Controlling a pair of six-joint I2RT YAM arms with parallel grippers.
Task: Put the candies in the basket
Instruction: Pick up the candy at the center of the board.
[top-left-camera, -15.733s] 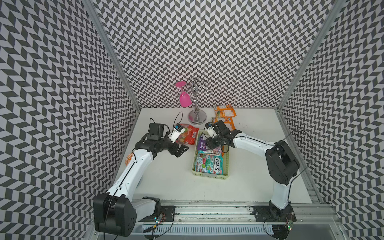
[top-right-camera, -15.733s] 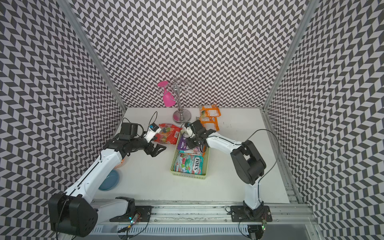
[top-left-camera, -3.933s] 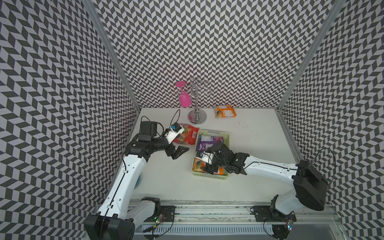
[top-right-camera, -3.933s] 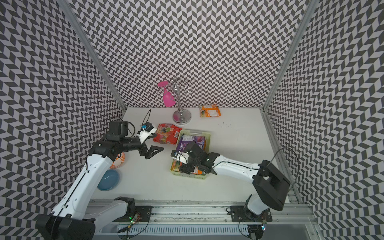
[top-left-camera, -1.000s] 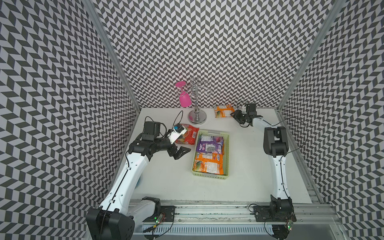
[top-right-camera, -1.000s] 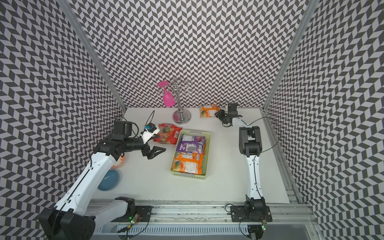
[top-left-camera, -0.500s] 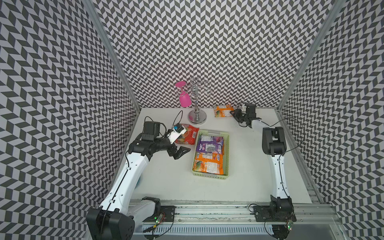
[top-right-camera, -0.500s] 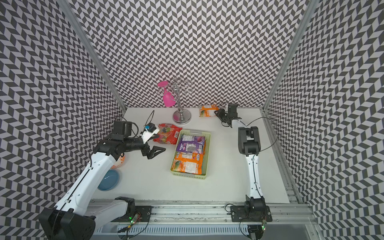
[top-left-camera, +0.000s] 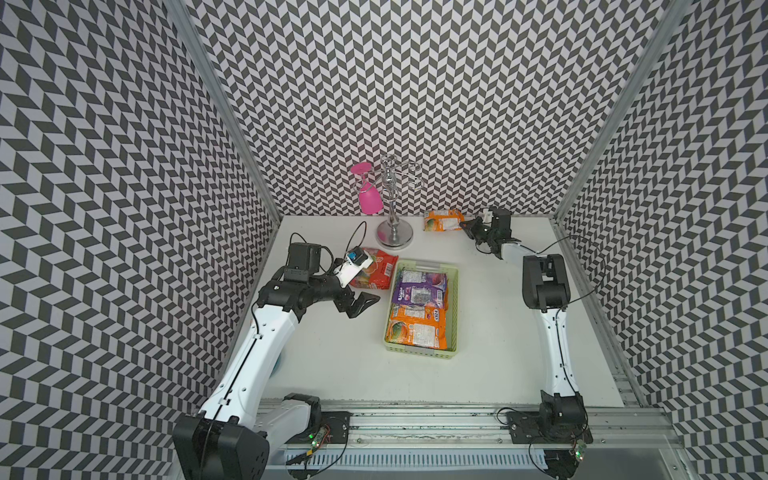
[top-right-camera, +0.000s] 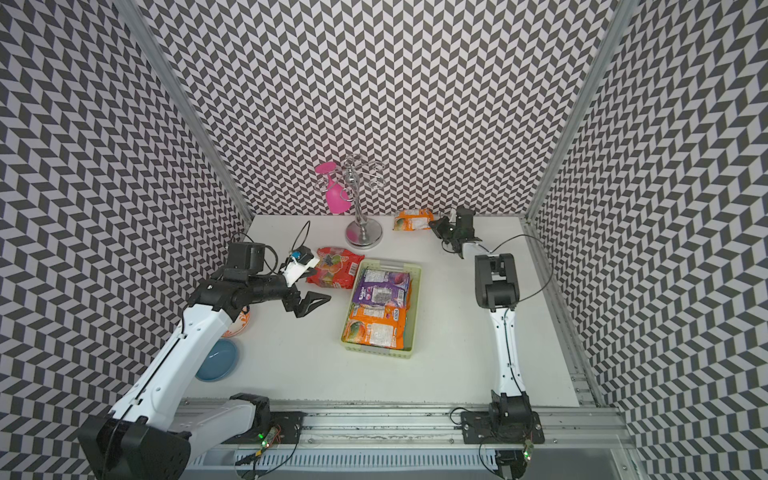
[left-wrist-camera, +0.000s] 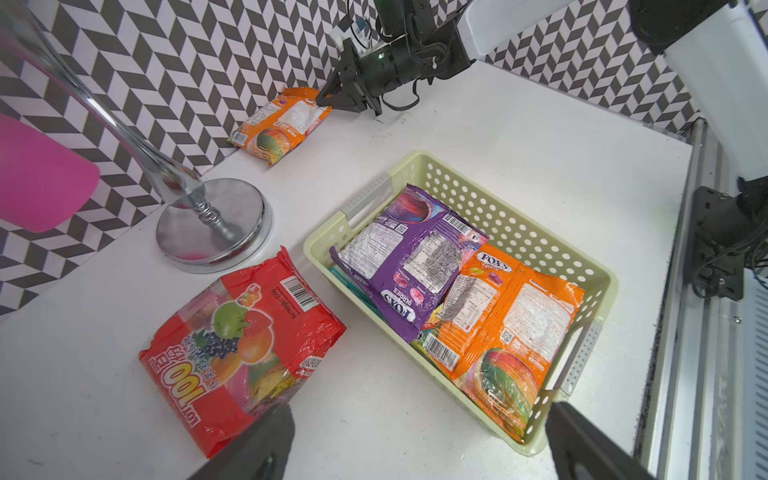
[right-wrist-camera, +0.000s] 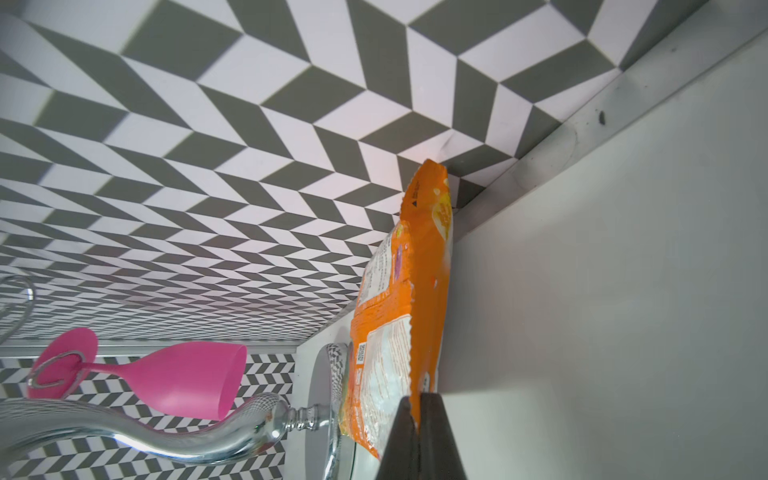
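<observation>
- Beyond the pale-green perforated plastic basket (top-left-camera: 420, 352), your right gripper (right-wrist-camera: 417, 405) pinches the flat orange packet (right-wrist-camera: 386, 332) by its edge; it may slip.
- Your left gripper (top-left-camera: 365, 305) gapes empty.

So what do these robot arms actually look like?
The left arm and right arm are white shells with chunky black joints on a metal rail. The left gripper and right gripper are black and tapered. Thin black cables loop alongside.
</observation>
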